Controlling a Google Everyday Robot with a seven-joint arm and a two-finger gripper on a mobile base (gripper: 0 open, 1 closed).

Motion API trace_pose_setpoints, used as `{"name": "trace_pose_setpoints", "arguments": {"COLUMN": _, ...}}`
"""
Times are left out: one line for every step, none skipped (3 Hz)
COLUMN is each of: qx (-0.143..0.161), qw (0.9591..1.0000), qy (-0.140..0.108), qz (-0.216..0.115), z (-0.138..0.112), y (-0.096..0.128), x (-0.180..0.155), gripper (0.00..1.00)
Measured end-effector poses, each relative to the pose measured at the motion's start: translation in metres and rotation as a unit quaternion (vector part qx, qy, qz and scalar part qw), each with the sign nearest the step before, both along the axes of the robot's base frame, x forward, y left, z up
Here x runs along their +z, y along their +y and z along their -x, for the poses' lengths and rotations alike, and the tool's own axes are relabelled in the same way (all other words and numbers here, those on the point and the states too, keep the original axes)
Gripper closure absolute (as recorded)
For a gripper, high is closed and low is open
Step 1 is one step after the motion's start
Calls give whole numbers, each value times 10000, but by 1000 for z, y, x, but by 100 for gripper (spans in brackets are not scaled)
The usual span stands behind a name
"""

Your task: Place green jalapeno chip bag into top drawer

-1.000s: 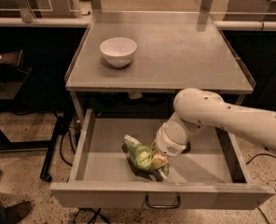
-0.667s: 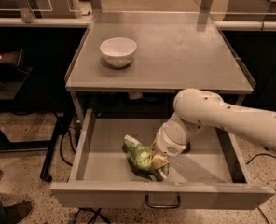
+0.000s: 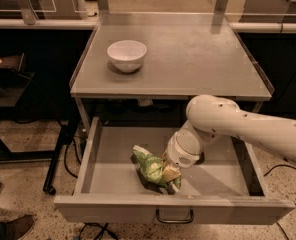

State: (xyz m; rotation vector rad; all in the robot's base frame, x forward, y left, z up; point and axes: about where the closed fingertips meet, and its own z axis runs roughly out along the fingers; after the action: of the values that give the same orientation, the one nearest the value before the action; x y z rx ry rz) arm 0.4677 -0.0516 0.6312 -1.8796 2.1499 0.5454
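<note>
Grey metal table (image 3: 188, 59), white bowl (image 3: 126, 54) on top, top drawer (image 3: 113, 159) open below, white arm (image 3: 248, 129) reaching in, gripper (image 3: 171, 174) opening at the green jalapeno chip bag (image 3: 149, 165) near the drawer's front.

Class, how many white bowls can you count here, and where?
1. The white bowl stands on the table top, left of centre. The gripper is down in the top drawer at the green jalapeno chip bag.

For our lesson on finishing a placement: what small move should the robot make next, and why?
Probably finish releasing the green jalapeno chip bag and lift away: it lies inside the open top drawer, seemingly on the bottom, with the gripper touching it.
</note>
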Motion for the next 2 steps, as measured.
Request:
{"name": "trace_pose_setpoints", "arguments": {"qx": 0, "qw": 10000, "qy": 0, "qz": 0, "z": 0, "y": 0, "x": 0, "gripper": 11}}
{"name": "trace_pose_setpoints", "arguments": {"qx": 0, "qw": 10000, "qy": 0, "qz": 0, "z": 0, "y": 0, "x": 0, "gripper": 0}}
